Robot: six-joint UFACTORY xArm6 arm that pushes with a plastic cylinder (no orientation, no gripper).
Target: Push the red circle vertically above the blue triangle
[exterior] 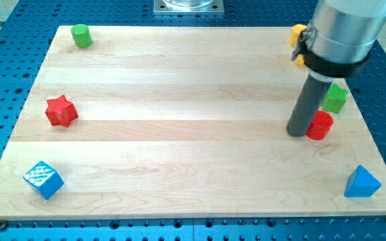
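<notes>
The red circle (321, 126) lies on the wooden board near the view's right side. The blue triangle (362, 182) sits at the board's lower right corner, below and to the right of the red circle. My tip (297, 132) rests on the board, touching the red circle's left side. The rod rises from there toward the view's top right and hides part of the blocks behind it.
A green star (336, 98) sits just above and right of the red circle, very close to it. A yellow block (297, 37) is partly hidden behind the arm at the top right. A green cylinder (80, 35), a red star (61, 110) and a blue cube (43, 179) lie along the left side.
</notes>
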